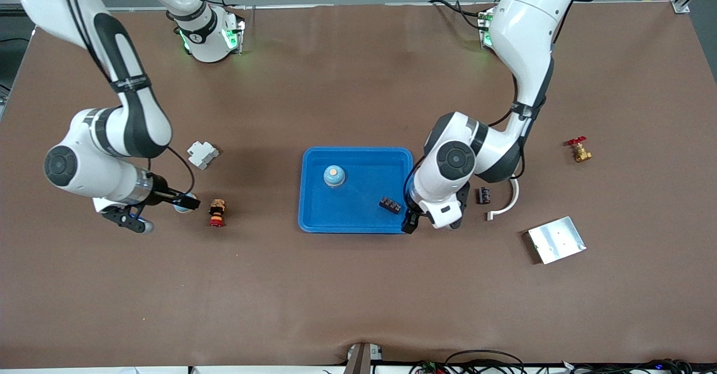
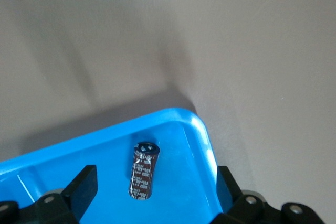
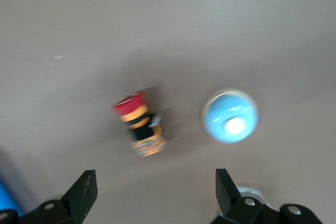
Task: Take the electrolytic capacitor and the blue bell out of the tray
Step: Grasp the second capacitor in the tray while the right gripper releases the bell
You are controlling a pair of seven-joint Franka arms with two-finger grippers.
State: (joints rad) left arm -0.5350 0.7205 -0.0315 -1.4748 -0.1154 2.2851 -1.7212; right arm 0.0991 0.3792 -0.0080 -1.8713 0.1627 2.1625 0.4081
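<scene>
A: How is the capacitor [image 2: 143, 171] looking?
B: A dark cylinder with pale print, lying flat in the blue tray [image 1: 313, 217], in the corner low in the front view. The left gripper [image 2: 155, 182] is hovering over it, jaws wide and empty.
A: And the bell [image 1: 334, 176]?
B: Blue dome, orange top, sitting in the tray's upper left with open floor around it.
A: The right gripper [image 3: 155, 192]?
B: Spread wide, gripping nothing, hanging over a second bell [image 3: 229, 116] on the table [image 1: 358, 295]. A red push button [image 3: 139, 124] is lying just beside that one.
</scene>
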